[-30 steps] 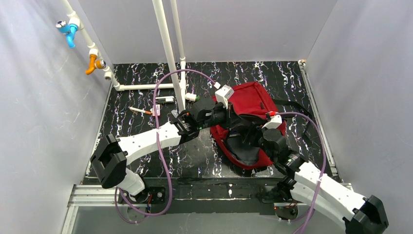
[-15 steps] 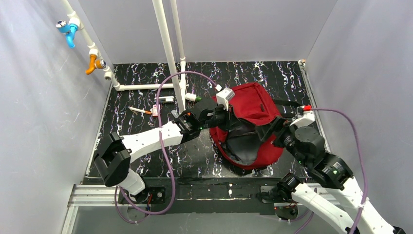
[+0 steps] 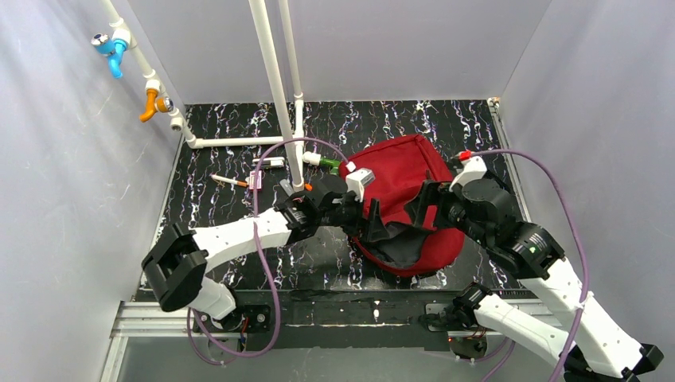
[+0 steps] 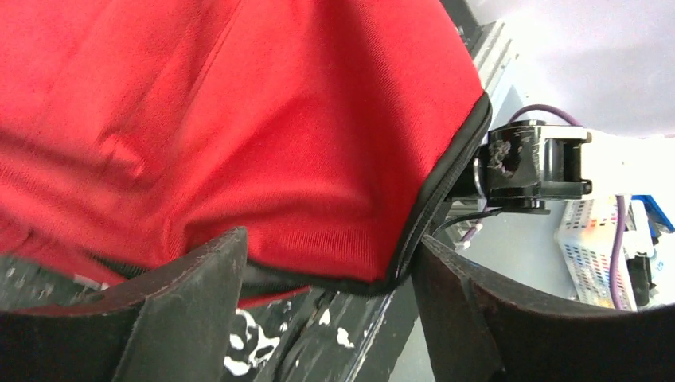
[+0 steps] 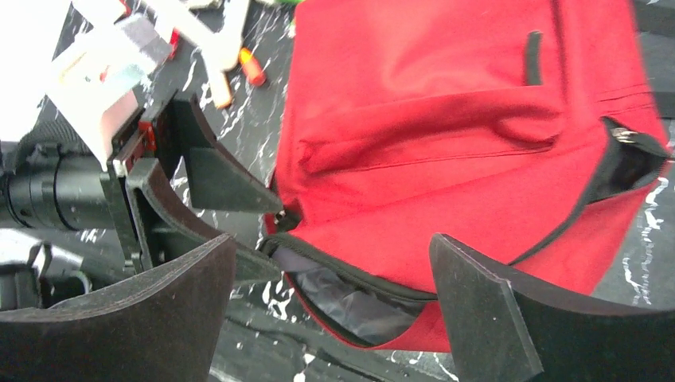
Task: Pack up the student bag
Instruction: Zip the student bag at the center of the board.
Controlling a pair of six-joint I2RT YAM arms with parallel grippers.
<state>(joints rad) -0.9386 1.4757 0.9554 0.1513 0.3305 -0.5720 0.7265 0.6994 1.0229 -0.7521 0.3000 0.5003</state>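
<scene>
The student bag (image 3: 406,167) is lying unzipped, contents unclear; the left gripper (image 4: 326,253) and right gripper (image 5: 330,248) are hovering open-jawed, seemingly empty, at its rim.

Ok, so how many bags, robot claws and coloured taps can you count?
Dark-red backpack: 1
Grippers: 2, the left gripper and the right gripper
Pipe taps: 2, the blue tap and the orange tap
Total: 5
</scene>
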